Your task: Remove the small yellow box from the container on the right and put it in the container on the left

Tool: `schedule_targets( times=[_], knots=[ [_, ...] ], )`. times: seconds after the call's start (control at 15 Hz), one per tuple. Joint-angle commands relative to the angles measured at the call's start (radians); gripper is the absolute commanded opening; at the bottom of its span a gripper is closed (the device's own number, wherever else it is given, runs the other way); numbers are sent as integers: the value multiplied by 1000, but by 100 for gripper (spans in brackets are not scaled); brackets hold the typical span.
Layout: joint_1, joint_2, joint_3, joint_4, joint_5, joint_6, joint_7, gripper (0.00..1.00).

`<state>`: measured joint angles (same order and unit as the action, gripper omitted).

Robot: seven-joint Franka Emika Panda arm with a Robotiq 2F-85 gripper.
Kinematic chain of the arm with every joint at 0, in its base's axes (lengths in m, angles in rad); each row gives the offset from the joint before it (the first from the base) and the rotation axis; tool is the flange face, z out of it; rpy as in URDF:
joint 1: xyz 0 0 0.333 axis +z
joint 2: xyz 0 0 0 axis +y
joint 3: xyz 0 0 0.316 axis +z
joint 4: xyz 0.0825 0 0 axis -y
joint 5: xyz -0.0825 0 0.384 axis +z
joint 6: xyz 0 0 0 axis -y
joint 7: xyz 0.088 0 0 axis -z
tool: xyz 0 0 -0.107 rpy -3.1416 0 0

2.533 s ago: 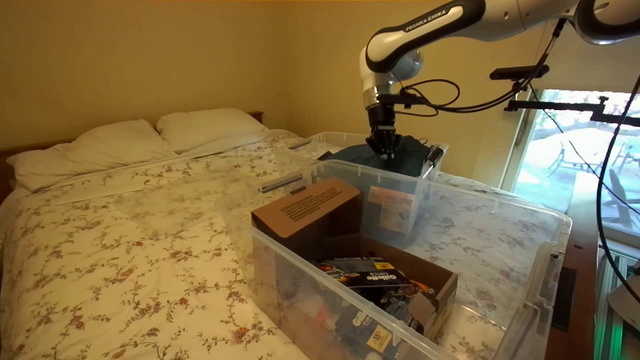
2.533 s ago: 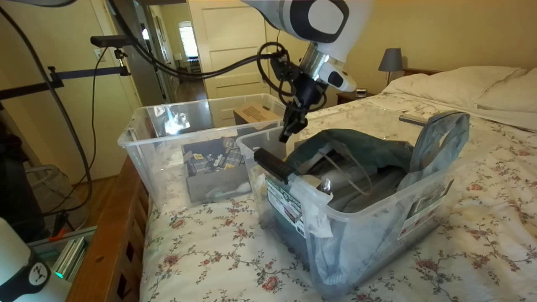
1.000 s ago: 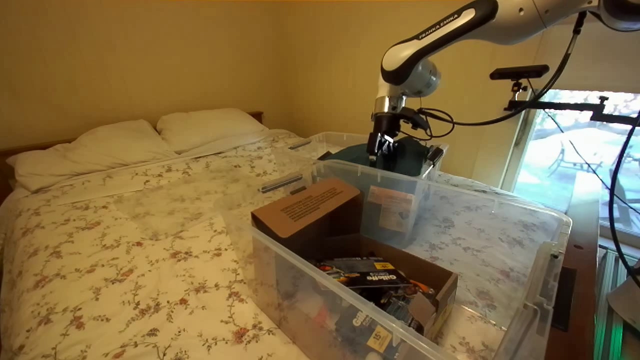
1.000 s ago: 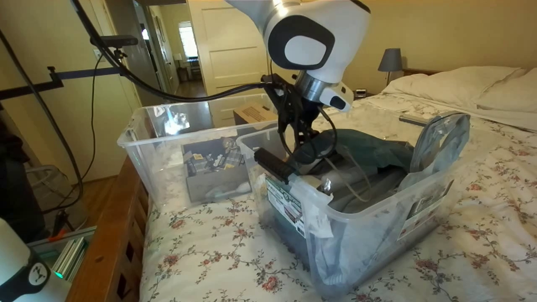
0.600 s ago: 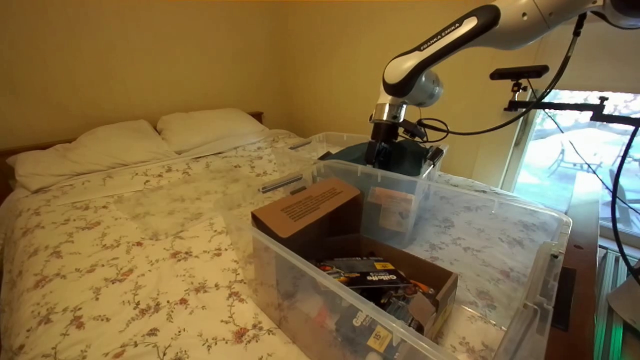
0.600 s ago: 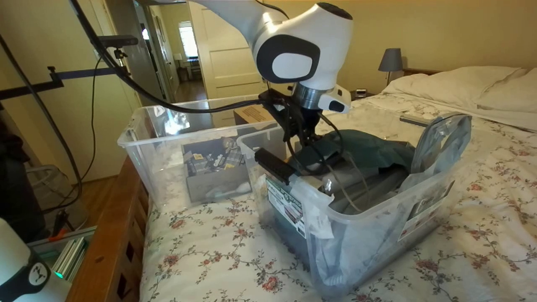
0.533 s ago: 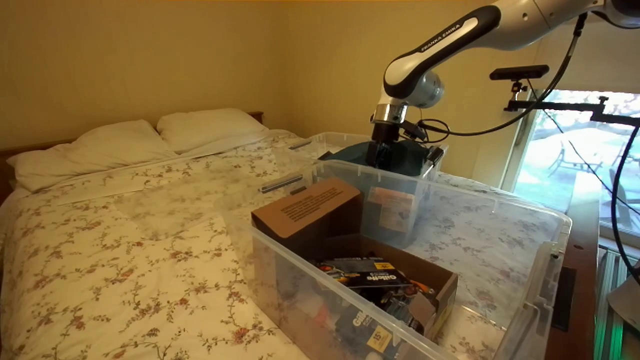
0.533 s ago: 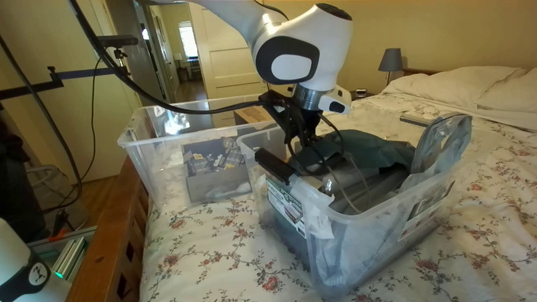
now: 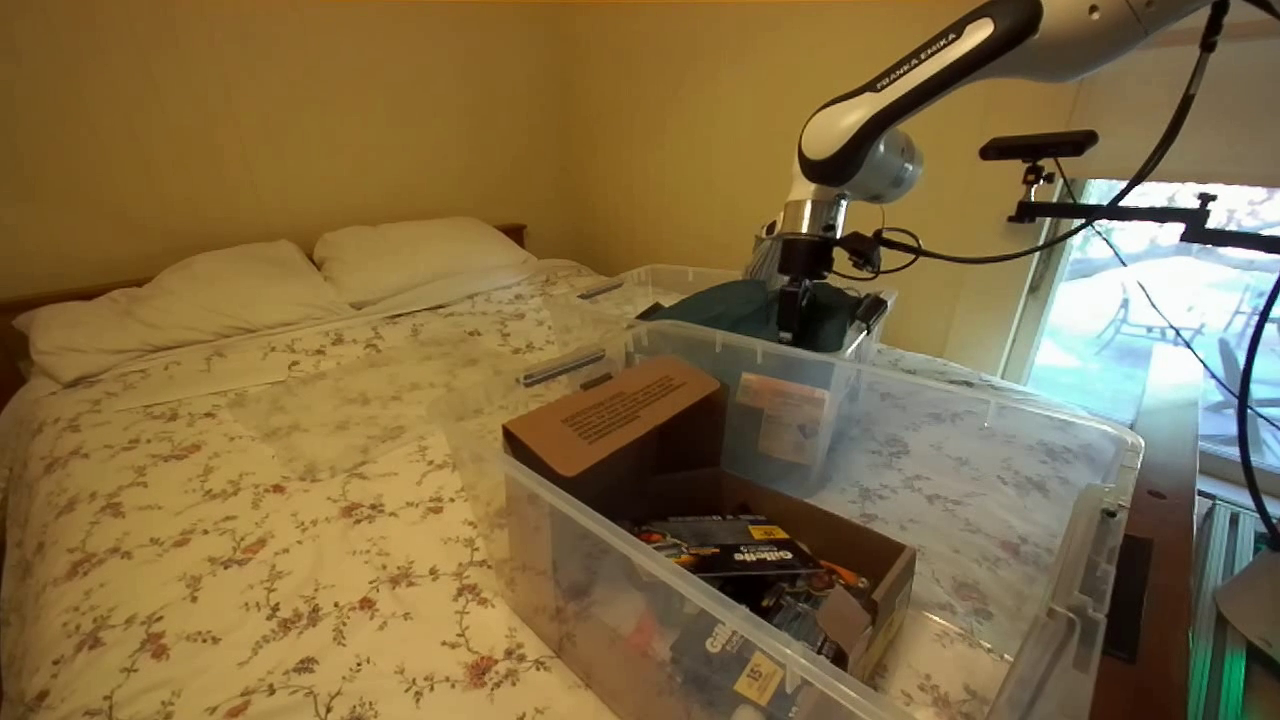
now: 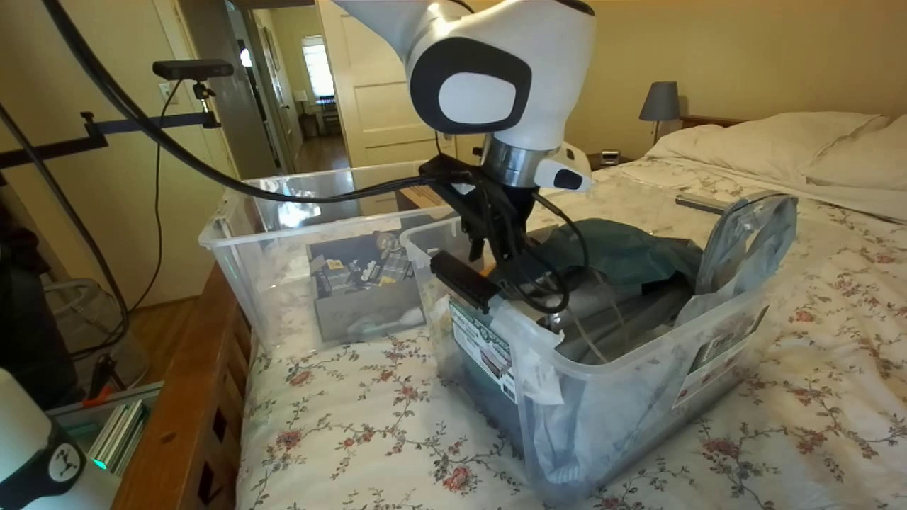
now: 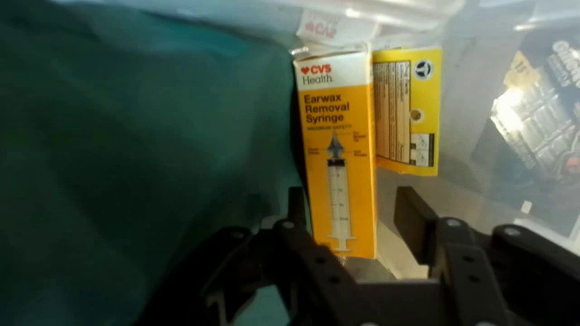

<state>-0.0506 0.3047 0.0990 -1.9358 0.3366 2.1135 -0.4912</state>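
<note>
Pincer [image 11: 351, 203] spread wider than the yellow box [image 11: 339, 154], gripping nothing; box shows between its parted jaws, depth unclear. Judged best: slip one jaw down between box and teal bag [image 11: 195, 122], trapping no fabric, then close squarely.

We see pillows [image 9: 425, 258] on the floral bed [image 9: 330, 560] and a Gillette pack [image 9: 750, 552] inside a carton [image 9: 620, 412]; in an exterior view, we note a lamp [image 10: 660, 101] beside the headboard [image 10: 714, 121].

Both exterior views face the containers [image 10: 602, 368] from opposite sides; the wrist view looks down close.
</note>
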Motion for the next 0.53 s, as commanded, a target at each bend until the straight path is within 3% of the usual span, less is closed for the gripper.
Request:
schedule_targets(
  times=[0.0,0.13,0.33,0.4,0.47],
  knots=[
    [5,-49,-2,-77,-65,-17,-46,60],
    [6,-53,7,-92,-69,-43,-70,68],
    [7,-69,14,-106,-48,-149,-74,44],
    [6,-83,14,-111,-36,-176,-74,49],
    [4,-90,14,-111,-24,-208,-76,36]
  ],
)
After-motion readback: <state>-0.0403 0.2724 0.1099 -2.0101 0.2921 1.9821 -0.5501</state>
